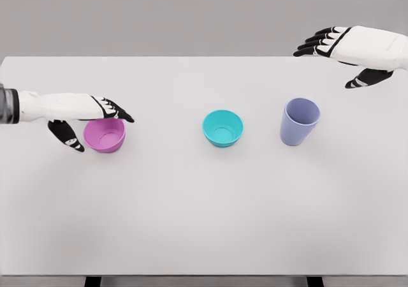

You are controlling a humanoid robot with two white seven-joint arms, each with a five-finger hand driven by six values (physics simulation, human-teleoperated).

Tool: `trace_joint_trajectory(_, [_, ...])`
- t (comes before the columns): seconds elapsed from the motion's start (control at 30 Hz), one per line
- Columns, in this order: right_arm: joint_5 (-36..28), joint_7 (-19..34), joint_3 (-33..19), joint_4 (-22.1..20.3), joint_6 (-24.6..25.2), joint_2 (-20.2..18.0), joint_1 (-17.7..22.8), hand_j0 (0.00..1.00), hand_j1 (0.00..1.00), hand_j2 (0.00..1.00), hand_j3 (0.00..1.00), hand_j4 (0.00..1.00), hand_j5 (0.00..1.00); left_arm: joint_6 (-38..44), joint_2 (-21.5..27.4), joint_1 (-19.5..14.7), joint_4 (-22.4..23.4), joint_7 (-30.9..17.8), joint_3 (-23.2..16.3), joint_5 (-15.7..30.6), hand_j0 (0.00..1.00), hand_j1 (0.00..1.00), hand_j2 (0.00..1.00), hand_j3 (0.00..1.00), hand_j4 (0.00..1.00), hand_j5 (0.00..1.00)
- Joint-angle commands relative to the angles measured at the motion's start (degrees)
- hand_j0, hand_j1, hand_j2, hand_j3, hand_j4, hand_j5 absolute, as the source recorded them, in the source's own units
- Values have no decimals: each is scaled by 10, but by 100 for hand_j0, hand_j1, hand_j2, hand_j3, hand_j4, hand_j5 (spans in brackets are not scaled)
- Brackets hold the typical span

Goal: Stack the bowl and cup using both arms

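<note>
Your left hand (95, 118) sits at the pink bowl (104, 135), fingers stretched over the far rim and thumb hanging down the bowl's left side; the fingers are extended rather than curled, so I judge the bowl is bracketed but not gripped, though contact at the rim is too fine to call. The bowl stands upright on the white table (204, 223), well left of the teal bowl (223, 127), which stands at the centre; the lavender cup (299, 121) stands upright just right of that, apart from it.

Close thumb and fingers onto opposite sides of the pink wall, pinching the rim rather than pressing on it; a downward push on one edge could tip the bowl or skate it across the smooth top. Lift straight up before you travel, and keep the mouth level.

Your right hand (341, 48) hovers open and holding nothing near the table's far right corner, beyond the cup and clear of it; bring it down beside the cup, not over it, so the thumb can wrap the wall.
</note>
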Motion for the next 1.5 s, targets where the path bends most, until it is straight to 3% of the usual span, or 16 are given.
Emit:
trace_joint_trajectory(0.0, [-3, 0, 0, 0, 2, -1, 0, 100, 100, 100, 100, 100, 100, 1, -5, 0, 7, 0, 0, 3, 100, 100, 100, 100, 100, 100])
trace_joint_trajectory(1.07, [-3, 0, -1, 0, 2, -1, -1, 100, 100, 100, 100, 100, 100, 1, -44, -2, 70, 0, -18, -2, 100, 100, 100, 100, 100, 100])
trace_joint_trajectory(1.47, [-3, 0, -2, 0, 2, -1, -1, 100, 100, 100, 100, 100, 100, 1, -47, -1, 75, 0, -22, -5, 100, 100, 100, 100, 100, 100])
